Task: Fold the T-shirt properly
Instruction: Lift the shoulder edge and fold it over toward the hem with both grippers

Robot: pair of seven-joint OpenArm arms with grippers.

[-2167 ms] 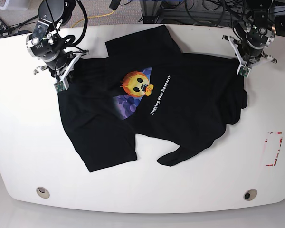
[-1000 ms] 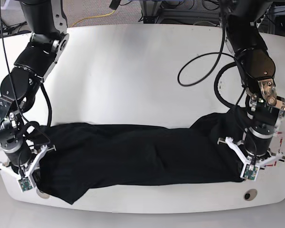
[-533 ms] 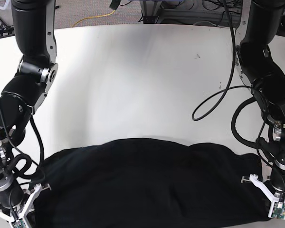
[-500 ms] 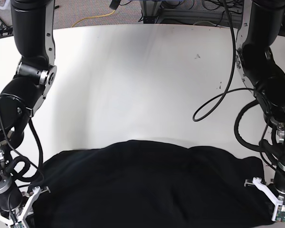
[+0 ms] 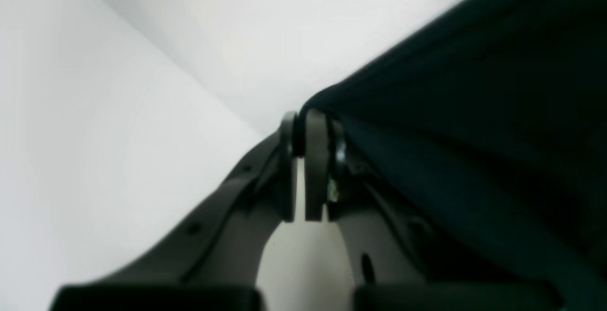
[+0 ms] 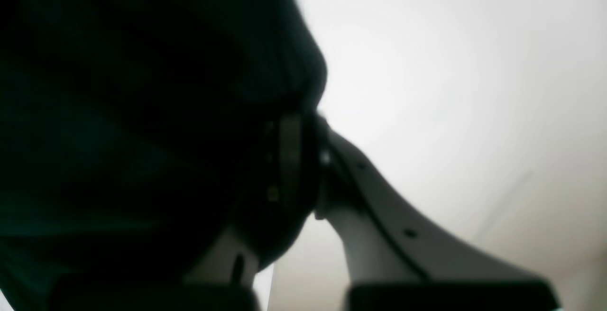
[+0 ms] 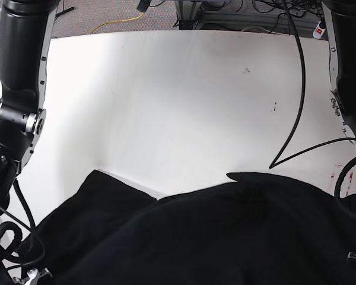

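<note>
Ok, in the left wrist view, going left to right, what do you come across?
Bare white table → left gripper, shut on the cloth's edge → black T-shirt filling the right side.

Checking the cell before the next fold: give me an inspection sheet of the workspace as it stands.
Surface: white table, bare across its far part, small dark marks.
Job's things: T-shirt lifted, filling the near edge; print hidden.
Clutter: nothing seen.
Grippers: left gripper shut on a T-shirt edge; right gripper shut on the T-shirt.
Cables: black cable hanging by the right arm.
Surroundings: yellow cable on the floor beyond the table.
</note>
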